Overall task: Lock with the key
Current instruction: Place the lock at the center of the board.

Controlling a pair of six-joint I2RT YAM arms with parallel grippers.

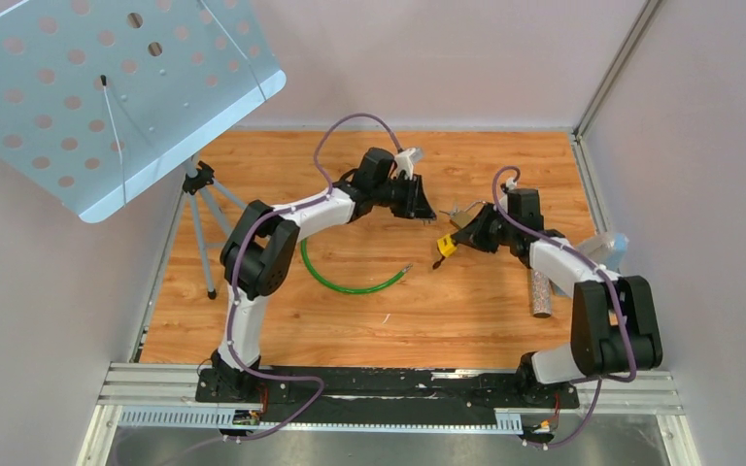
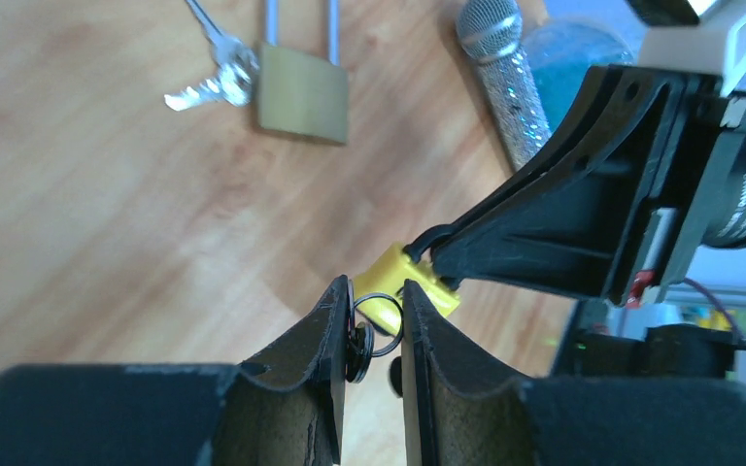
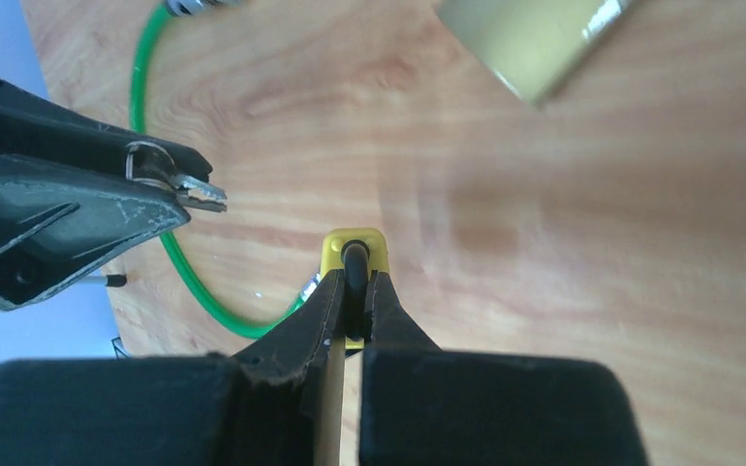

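My right gripper [image 3: 355, 277] is shut on the black shackle of a small yellow padlock [image 3: 355, 248] and holds it above the wooden table. In the top view the padlock [image 1: 445, 245] hangs just left of that gripper [image 1: 458, 236]. My left gripper [image 2: 377, 291] is shut on a black key ring with the key's head pressed against the left finger. In the right wrist view the silver key tip [image 3: 202, 194] sticks out of the left gripper [image 3: 180, 180], a short way left of the padlock and apart from it. The yellow padlock [image 2: 403, 282] sits a short way off from my left fingertips.
A brass padlock [image 2: 301, 92] with a bunch of silver keys [image 2: 216, 78] lies on the table. A glittery microphone [image 1: 541, 291] lies on the right. A green cable [image 1: 345, 282] curves across the middle. A music stand [image 1: 107, 87] on a tripod stands at the far left.
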